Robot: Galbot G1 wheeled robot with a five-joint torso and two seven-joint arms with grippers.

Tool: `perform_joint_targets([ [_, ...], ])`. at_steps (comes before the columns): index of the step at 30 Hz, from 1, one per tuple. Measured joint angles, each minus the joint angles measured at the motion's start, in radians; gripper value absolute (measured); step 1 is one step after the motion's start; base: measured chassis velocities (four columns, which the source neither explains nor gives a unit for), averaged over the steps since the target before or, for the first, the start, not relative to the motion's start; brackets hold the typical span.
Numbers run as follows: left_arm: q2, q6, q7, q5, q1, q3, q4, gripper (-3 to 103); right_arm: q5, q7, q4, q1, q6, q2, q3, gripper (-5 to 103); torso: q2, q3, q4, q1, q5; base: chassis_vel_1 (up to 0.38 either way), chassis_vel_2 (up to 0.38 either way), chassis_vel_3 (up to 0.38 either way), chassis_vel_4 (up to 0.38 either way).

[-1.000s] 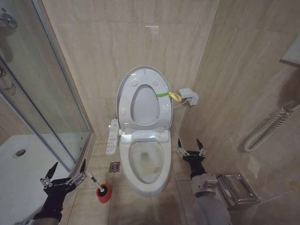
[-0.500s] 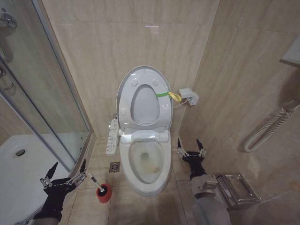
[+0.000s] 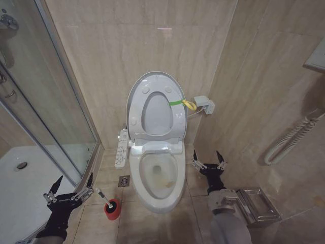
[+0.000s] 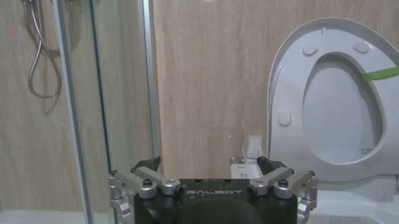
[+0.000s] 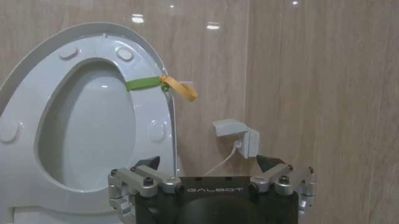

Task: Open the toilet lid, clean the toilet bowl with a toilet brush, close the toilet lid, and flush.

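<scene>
Head view: the toilet lid (image 3: 155,104) stands raised against the beige tiled wall at the centre of the frame, with the ring seat (image 3: 136,113) lifted against it and a green-yellow band (image 3: 177,102) crossing its right edge. Below it, the toilet bowl (image 3: 158,175) lies open at lower centre, yellowish stains visible inside. The toilet brush (image 3: 103,196) sits in its red cup holder (image 3: 112,209) on the floor, just left of the bowl in the lower left of the frame, its white handle leaning up and to the left. A white control panel (image 3: 122,147) hangs beside the bowl's left rim, above a floor drain (image 3: 124,181).

The left gripper (image 3: 69,185) hovers at the lower left, near the brush handle but apart from it, fingers spread wide and holding nothing. The right gripper (image 3: 208,161) hovers at lower centre-right, just beside the bowl's right side, fingers likewise spread wide and empty. A glass shower door (image 3: 51,101) fills the left of the frame, with a white shower tray (image 3: 20,193) behind it. A metal holder (image 3: 256,205) sits at the lower right.

Left wrist view: the left gripper (image 4: 212,175) faces the wall, the raised lid (image 4: 330,93) at right. Right wrist view: the right gripper (image 5: 209,171) faces the lid (image 5: 87,116) and a wall socket (image 5: 240,135).
</scene>
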Motion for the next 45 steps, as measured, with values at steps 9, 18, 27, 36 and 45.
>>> perform_joint_targets([
  [9, 0.000, 0.000, 0.000, 0.000, 0.000, 0.000, 0.000, 100, 0.004, -0.026, 0.017, -0.004, 0.012, -0.008, 0.006, 100, 0.000, 0.000, 0.0000, 0.000, 0.0000, 0.000, 0.000, 0.000, 0.000],
  [18, 0.000, 0.000, 0.000, 0.000, 0.000, 0.000, 0.000, 100, 0.020, -0.035, 0.022, 0.002, 0.008, -0.013, 0.011, 100, 0.000, 0.000, 0.0000, 0.000, 0.0000, 0.000, 0.000, 0.000, 0.000],
  [27, 0.000, 0.000, 0.000, 0.000, 0.000, 0.000, 0.000, 100, 0.024, -0.041, 0.025, 0.003, 0.005, -0.016, 0.010, 100, 0.000, 0.000, 0.0000, 0.000, 0.0000, 0.000, 0.000, 0.000, 0.000],
  [36, 0.000, 0.000, 0.000, 0.000, 0.000, 0.000, 0.000, 100, 0.027, -0.044, 0.027, 0.001, 0.003, -0.019, 0.009, 100, 0.000, 0.000, 0.0000, 0.000, 0.0000, 0.000, 0.000, 0.000, 0.000],
  [45, 0.000, 0.000, 0.000, 0.000, 0.000, 0.000, 0.000, 100, 0.042, -0.043, 0.036, -0.014, 0.001, -0.042, 0.025, 100, 0.000, 0.000, 0.0000, 0.000, 0.0000, 0.000, 0.000, 0.000, 0.000],
])
